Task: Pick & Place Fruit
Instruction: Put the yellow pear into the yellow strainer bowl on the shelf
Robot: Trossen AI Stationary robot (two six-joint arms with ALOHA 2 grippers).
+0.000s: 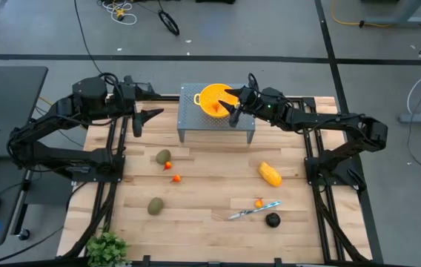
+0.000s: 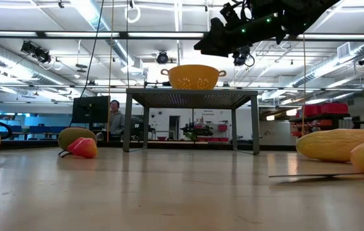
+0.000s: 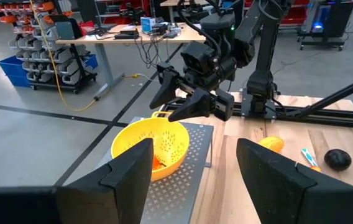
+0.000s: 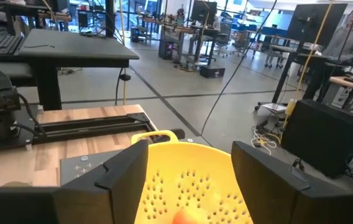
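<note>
A pale slatted wooden table [image 1: 210, 189] carries a low grey perforated metal stand [image 1: 196, 122], and on that stand sits the yellow perforated two-handled bowl [image 1: 212, 98] that takes the fruit. The dark right arm reaches in over the bowl, and its right gripper [image 1: 234, 104] hangs just above the rim with the two fingers spread and nothing between them. A small orange piece of fruit [image 3: 158, 163] lies inside the bowl, below those fingers.

The step in hand looks like the release of that piece, so doing it well means lifting the arm straight up, clear of the rim, without nudging the bowl off its stand, before swinging out toward the next piece.

The left gripper [image 1: 138, 121] waits above the table's back left edge, beside the stand, with its fingers also apart and empty.

The remaining fruit is on the boards, well apart:
- a larger yellow-orange oblong fruit [image 1: 270, 174] on the right
- two olive-brown oval fruits, one [image 1: 164, 156] near the middle left and one [image 1: 155, 206] nearer the front
- a dark round fruit [image 1: 272, 219] at the front right
- two tiny orange-red fruits [image 1: 176, 178] close to the first oval
- another tiny orange-red piece [image 1: 258, 202] touching or just beside a slim silver knife with a pale blue handle [image 1: 253, 211]

A person [image 2: 114, 116] sits far off in the room behind.
</note>
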